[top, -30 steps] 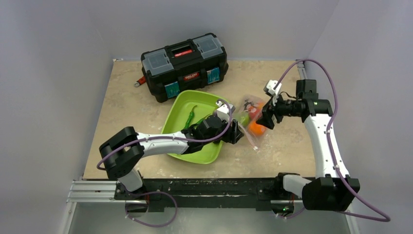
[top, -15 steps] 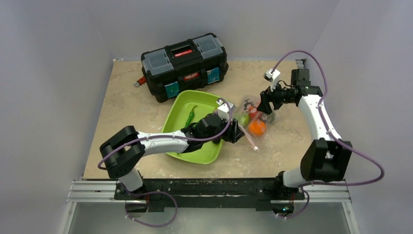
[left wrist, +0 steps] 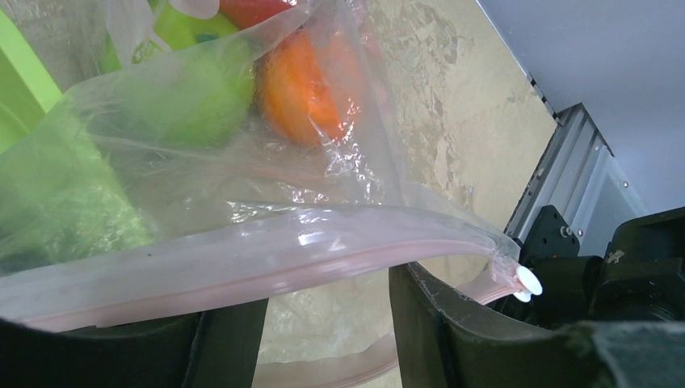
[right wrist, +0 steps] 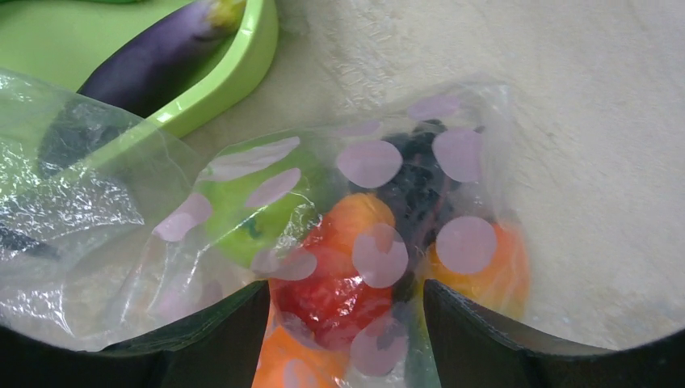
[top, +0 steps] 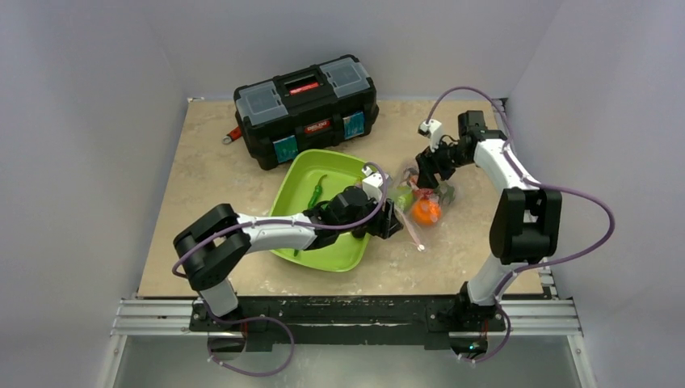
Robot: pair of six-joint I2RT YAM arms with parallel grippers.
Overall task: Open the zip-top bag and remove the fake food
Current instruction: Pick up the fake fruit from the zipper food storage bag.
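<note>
The zip-top bag (top: 418,192) lies right of the lime-green tray (top: 295,182), holding fake food: an orange (top: 426,211) and a lime (top: 403,196). My left gripper (top: 393,220) reaches across the tray to the bag's mouth. Its jaws stand open (left wrist: 327,291), with the pink zip strip (left wrist: 242,259) arching over the fingers and a second strip below them. My right gripper (top: 426,176) is open (right wrist: 347,323) at the bag's far end. Its fingers straddle the plastic over a strawberry (right wrist: 335,295), beside dark berries (right wrist: 416,190). An eggplant (right wrist: 153,61) and a green chili pepper (top: 317,192) lie in the tray.
A black toolbox (top: 307,109) stands at the back behind the tray, with a red-handled tool (top: 233,134) at its left end. The white zip slider (left wrist: 529,283) sits at the strip's near end. Walls close in the table on three sides.
My right gripper has swung back and to the left, from beside the orange to the bag's far end. The left gripper and the bag have hardly shifted.
</note>
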